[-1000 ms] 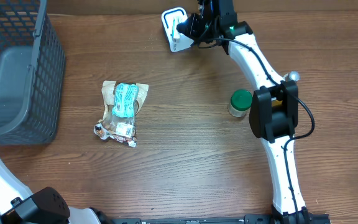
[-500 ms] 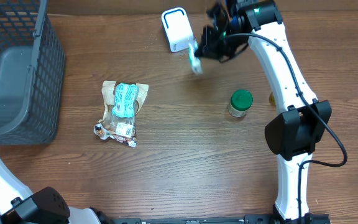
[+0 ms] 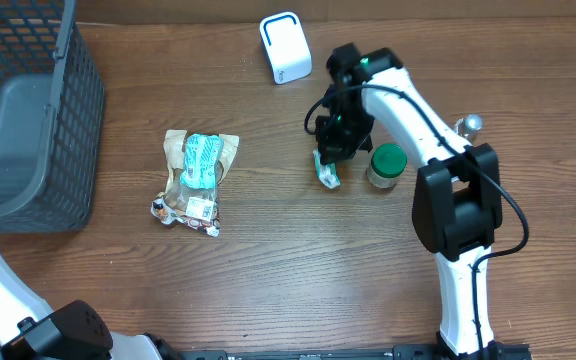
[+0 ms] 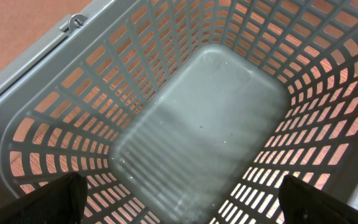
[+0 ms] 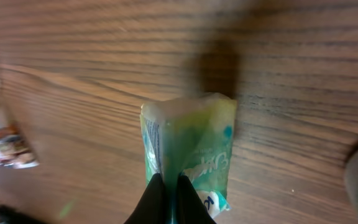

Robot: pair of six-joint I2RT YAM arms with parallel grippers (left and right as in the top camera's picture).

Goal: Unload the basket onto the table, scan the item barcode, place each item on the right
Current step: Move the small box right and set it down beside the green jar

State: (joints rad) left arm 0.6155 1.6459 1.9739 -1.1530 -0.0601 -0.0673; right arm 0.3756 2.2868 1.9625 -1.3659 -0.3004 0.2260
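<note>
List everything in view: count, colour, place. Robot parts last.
basket: 1, grey mesh, left edge of the table
snack bag: 1, tan and teal, lying left of centre
white device: 1, white, far edge, centre
jar: 1, green lid, right of centre
packet: 1, green and white, just left of the jar
small round object: 1, silvery, right of the jar, too small to identify
table: 1, brown wood
left hand: 1, dark, open above the basket
right hand: 1, dark, shut on the packet
</note>
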